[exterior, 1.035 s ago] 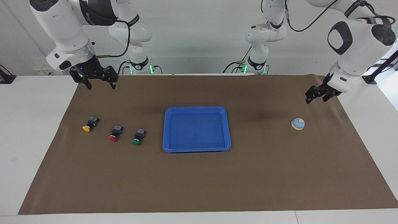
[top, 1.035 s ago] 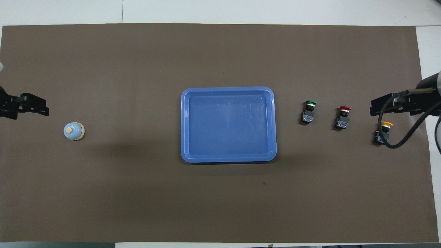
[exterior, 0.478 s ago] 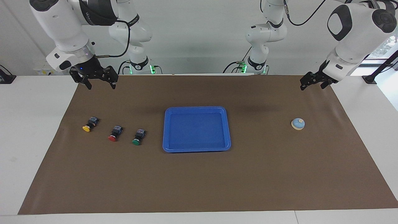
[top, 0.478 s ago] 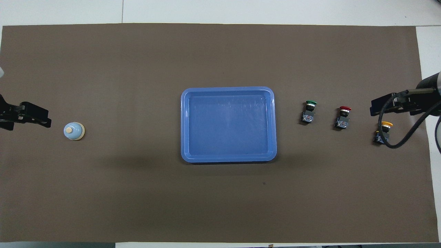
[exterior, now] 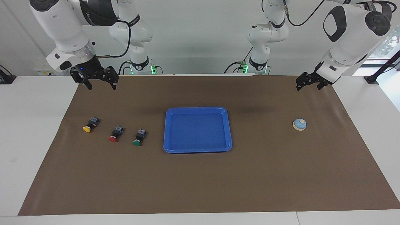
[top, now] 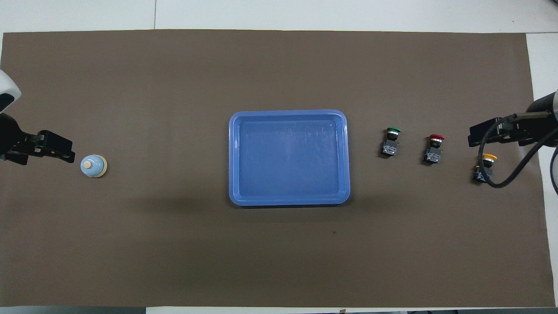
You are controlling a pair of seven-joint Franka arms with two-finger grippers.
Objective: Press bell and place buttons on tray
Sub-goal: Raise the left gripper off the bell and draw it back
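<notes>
The light-blue bell [exterior: 299, 124] [top: 93, 166] stands on the brown mat toward the left arm's end. My left gripper [exterior: 308, 87] [top: 65, 152] hangs open above the mat beside the bell, apart from it. The blue tray [exterior: 197, 150] [top: 287, 113] lies mid-table with nothing in it. Toward the right arm's end, the green button [exterior: 138, 138] [top: 391, 140], the red button [exterior: 115, 135] [top: 434, 148] and the yellow button [exterior: 90, 124] [top: 484, 164] lie in a row on the mat. My right gripper [exterior: 102, 87] [top: 473, 139] waits open in the air over the mat's edge near the yellow button.
The brown mat [exterior: 200, 181] covers most of the white table [exterior: 34, 125]. A black cable loop [top: 492, 174] from the right arm hangs over the yellow button in the overhead view. Both arm bases stand at the robots' edge of the table.
My left gripper has lifted and swung toward the table's middle, ending closer beside the bell as seen from overhead. The right arm, tray, bell and buttons have not moved.
</notes>
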